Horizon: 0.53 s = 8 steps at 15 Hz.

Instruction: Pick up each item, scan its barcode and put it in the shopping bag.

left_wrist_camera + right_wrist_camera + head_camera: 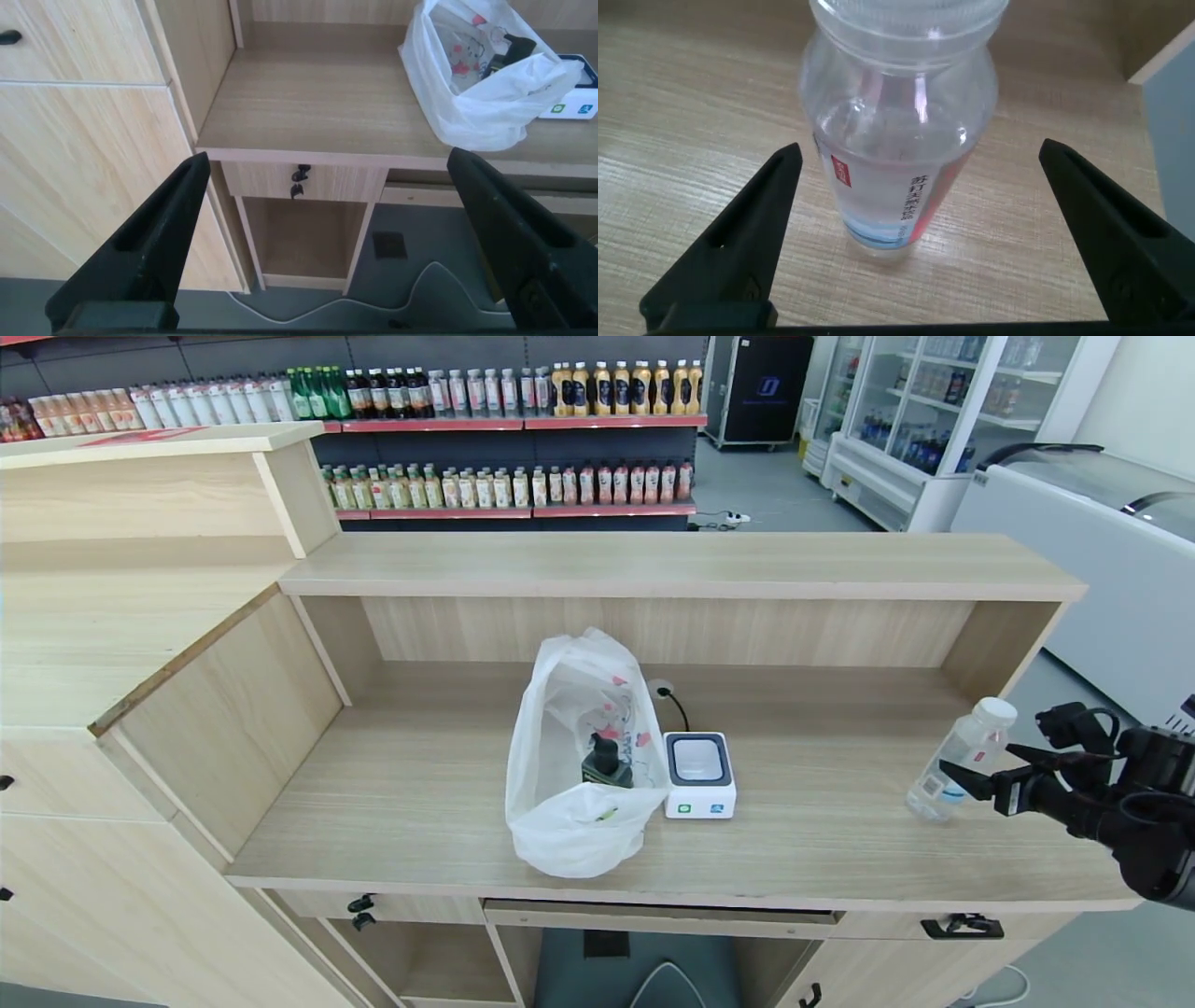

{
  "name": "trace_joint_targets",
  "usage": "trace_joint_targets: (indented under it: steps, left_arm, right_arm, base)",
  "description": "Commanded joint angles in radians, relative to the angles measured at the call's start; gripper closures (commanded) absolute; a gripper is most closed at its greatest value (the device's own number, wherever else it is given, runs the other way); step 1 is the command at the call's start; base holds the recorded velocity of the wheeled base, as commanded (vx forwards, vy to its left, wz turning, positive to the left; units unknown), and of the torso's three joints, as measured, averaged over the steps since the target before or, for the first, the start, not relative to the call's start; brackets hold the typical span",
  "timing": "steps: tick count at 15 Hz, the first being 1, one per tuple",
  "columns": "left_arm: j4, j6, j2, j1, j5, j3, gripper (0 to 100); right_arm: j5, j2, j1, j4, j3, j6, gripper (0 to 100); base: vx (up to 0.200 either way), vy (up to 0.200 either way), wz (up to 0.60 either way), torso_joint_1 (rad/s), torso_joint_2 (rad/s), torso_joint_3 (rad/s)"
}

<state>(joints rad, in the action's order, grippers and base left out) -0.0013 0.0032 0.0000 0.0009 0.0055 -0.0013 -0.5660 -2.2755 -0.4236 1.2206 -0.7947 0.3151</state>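
**Jaws spread at the water bottle, nothing gripped**

Right gripper (976, 761) stands wide apart and holds nothing, levelled at the clear water bottle (896, 140) from the counter's 3 o'clock end. The wide spread fits the job: the bottle's body has to pass between the fingers before they close. In the right wrist view the bottle stands on its base, centred in the gap between the two fingers and touching neither. The fingertips probably reach just alongside it, though the angle makes that hard to judge.

Moving outward, the bottle is well apart from the barcode scanner (698, 773), which sits on the counter (840, 840) at the bottle's 9 o'clock. The white shopping bag (574, 756) touches the scanner's 9 o'clock side, its mouth open upward, so a scanned item has only a short way to go. A dark bottle (605, 761) already stands inside.

Left gripper (329, 157) is likewise spread and empty, hanging low off the counter's front edge, toward 7 o'clock of the bag.
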Motion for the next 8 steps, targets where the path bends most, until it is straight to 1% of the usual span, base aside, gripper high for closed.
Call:
trace_joint_targets:
  steps: [1, 3, 8]
  left_arm:
    - [0.0, 0.0, 0.0, 0.001, 0.001, 0.0, 0]
    - [0.0, 0.0, 0.0, 0.001, 0.001, 0.0, 0]
    - [0.0, 0.0, 0.0, 0.001, 0.001, 0.001, 0]
  right_arm:
    - [0.0, -0.027, 0.017, -0.001, -0.005, 0.001, 0]
    - [0.0, -0.044, 0.037, 0.005, -0.028, 0.001, 0]
    - [0.001, -0.07, 0.049, 0.005, -0.066, 0.004, 0]
  base:
    - [0.0, 0.0, 0.0, 0.0, 0.0, 0.0]
    - [0.0, 0.0, 0.0, 0.0, 0.0, 0.0]
    - [0.0, 0.0, 0.0, 0.0, 0.0, 0.0]
